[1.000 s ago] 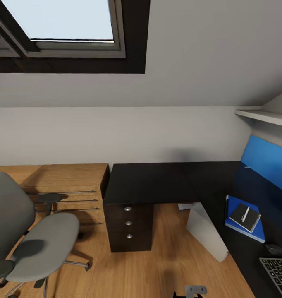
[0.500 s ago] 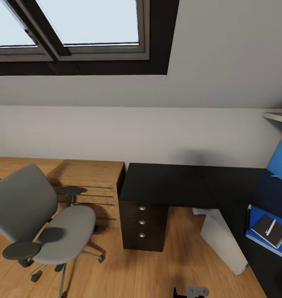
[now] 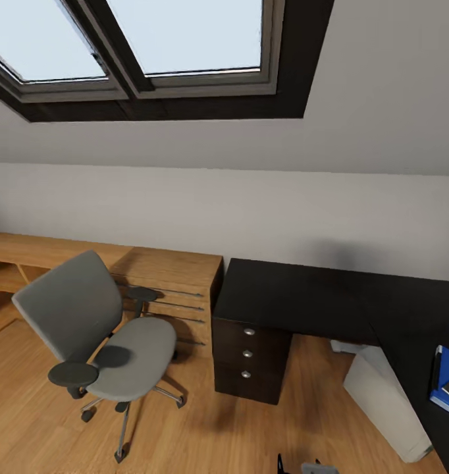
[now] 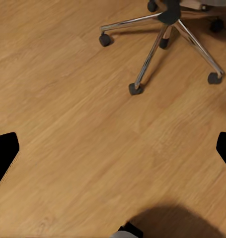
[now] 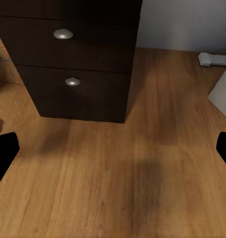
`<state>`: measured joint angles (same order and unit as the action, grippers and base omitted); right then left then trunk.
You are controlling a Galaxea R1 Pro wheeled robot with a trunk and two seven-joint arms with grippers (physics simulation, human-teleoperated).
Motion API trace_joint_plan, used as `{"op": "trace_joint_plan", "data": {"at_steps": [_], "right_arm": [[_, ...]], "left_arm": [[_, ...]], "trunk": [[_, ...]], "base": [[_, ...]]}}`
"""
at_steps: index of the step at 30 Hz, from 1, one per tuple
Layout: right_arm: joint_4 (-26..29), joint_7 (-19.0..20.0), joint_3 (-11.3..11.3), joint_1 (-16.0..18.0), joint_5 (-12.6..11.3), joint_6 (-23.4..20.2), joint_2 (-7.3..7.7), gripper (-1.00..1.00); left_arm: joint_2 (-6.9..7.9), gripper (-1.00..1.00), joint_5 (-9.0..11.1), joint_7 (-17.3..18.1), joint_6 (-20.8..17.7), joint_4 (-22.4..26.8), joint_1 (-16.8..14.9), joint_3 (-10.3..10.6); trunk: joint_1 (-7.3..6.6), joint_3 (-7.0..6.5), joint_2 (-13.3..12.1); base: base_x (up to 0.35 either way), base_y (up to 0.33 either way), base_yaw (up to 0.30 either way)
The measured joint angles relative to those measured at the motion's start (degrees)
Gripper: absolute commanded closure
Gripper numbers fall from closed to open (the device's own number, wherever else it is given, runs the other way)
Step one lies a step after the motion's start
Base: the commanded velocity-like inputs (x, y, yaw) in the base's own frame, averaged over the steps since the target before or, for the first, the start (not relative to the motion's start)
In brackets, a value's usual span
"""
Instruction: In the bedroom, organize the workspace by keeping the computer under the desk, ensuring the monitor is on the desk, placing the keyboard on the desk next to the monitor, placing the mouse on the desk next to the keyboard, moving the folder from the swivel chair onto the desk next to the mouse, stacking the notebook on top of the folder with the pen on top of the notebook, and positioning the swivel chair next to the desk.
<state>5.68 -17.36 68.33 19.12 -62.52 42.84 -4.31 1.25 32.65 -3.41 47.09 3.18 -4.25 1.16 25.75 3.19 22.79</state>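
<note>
Both tools are spread wide with nothing between their fingers: the left tool (image 4: 113,148) hangs over bare wooden floor (image 4: 68,124), the right tool (image 5: 113,148) over floor in front of the table's drawers (image 5: 73,74).

Since a moment ago the head view has swung leftward, so the whole picture has slid right. The keyboard and mouse have passed off the right edge, and more of the skylight (image 3: 185,33) shows.

The table (image 3: 297,296), black and L-shaped, runs its long arm along the far wall and turns toward the viewer at the right. The swivel chair (image 3: 99,329) stands well left of it on the floor, seat facing right and toward the viewer, apart from the table; its chrome base (image 4: 162,34) lies ahead of the left tool. The computer (image 3: 386,405) lies tilted under the table's right wing. The folder (image 3: 448,382) rests flat on that wing, cut off by the edge of the view.
</note>
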Motion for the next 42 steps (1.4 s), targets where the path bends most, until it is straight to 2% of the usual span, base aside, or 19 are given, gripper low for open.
{"op": "trace_joint_plan", "data": {"at_steps": [12, 25, 33, 34, 42], "right_arm": [[0.1, -0.2, 0.1, -0.8, 0.9, 2.4, 0.00, -1.00], [0.1, -0.2, 0.1, -1.2, 2.5, 2.7, -0.02, -1.00], [-1.2, -0.2, 0.1, -1.2, 2.7, 2.6, -1.47, -1.00], [-1.7, -0.2, 0.1, -1.2, 3.4, 2.6, -1.77, -1.00], [-2.4, -0.2, 0.1, -1.2, 4.5, 2.6, -1.93, -1.00]], "left_arm": [[0.30, -1.00, 0.1, 0.0, -0.2, -0.2, 0.0, 0.0], [0.06, -1.00, 0.0, 0.0, -0.6, -0.2, 0.0, 0.1], [0.06, -1.00, 0.0, 0.0, -0.7, -0.2, 0.0, 0.1], [0.00, -1.00, 0.0, 0.0, -0.8, -0.2, 0.0, 0.1], [-0.27, -1.00, -0.1, 0.1, -1.0, -0.2, 0.0, 0.1]], "trunk": [[0.00, 0.24, 0.0], [0.00, 0.50, 0.0], [0.00, 0.66, 0.0], [0.00, 0.68, 0.0], [0.00, 0.86, 0.0]], "base": [[0.000, 0.000, 0.271], [0.000, 0.000, 0.271], [0.000, 0.000, 0.271], [0.000, 0.000, 0.271], [0.000, 0.000, 0.271]]}}
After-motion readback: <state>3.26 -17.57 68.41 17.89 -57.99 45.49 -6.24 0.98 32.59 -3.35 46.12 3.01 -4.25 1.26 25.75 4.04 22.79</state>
